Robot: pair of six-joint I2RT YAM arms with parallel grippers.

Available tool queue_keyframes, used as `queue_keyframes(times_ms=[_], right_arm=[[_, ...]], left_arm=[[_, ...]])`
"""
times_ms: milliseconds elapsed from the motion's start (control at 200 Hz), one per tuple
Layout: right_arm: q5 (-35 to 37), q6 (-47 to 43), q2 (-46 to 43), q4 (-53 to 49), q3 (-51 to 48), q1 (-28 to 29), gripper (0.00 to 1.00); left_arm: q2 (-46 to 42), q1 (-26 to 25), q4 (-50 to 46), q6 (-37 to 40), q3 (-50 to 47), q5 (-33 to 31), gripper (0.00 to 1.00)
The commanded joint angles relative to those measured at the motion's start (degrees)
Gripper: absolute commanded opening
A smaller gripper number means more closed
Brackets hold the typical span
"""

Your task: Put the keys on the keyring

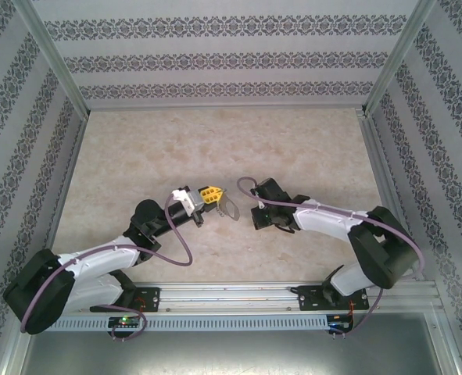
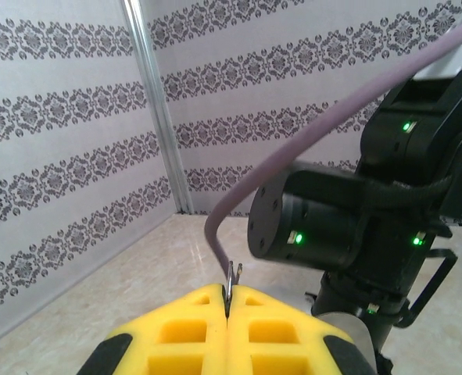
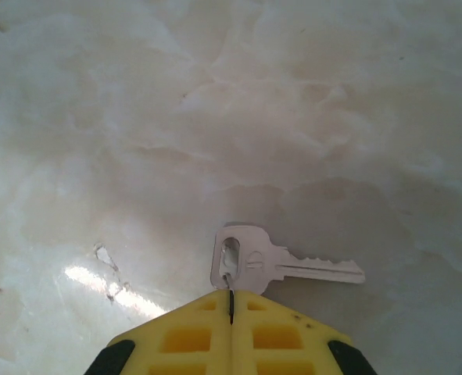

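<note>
A silver key (image 3: 256, 262) lies flat close over the pale table, its blade pointing right. My right gripper (image 3: 231, 303) is shut on a thin dark wire (image 3: 229, 283) that hooks through the key's head hole. My left gripper (image 2: 228, 298) is shut on the keyring (image 2: 231, 275), seen edge-on as a thin metal strip with a second tip beside it. From above, the keyring is a grey loop (image 1: 231, 205) sticking out of the left gripper (image 1: 213, 195) toward the right gripper (image 1: 255, 218), a short way apart. The key's lower edge is hidden behind my right fingertips.
The right arm's black wrist (image 2: 348, 226) with green lights and its purple cable (image 2: 293, 156) loom just beyond the keyring. Patterned walls and metal posts (image 1: 55, 58) enclose the marble table (image 1: 215, 141). A small scuff (image 3: 105, 262) marks the surface left of the key.
</note>
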Motion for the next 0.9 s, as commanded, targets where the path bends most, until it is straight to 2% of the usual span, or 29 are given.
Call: queue_keyframes(times_ms=[0, 455, 675, 894], right_arm=[[0.9, 0.4, 2.2, 1.7, 2.3, 0.8, 0.0], [-0.9, 1.8, 5.5, 4.3, 2.6, 1.0, 0.0], [-1.0, 1.9, 5.3, 4.6, 2.6, 1.1, 0.15], [-1.6, 2.3, 5.3, 5.5, 2.5, 1.0, 0.2]], left_arm=[[-1.3, -0.9, 0.9, 1.7, -0.8, -0.5, 0.0], [-1.0, -0.9, 1.9, 1.9, -1.4, -0.6, 0.0], [-0.6, -0.9, 2.3, 1.8, -1.4, -0.8, 0.0], [-0.3, -0.9, 2.5, 1.9, -1.4, -0.8, 0.0]])
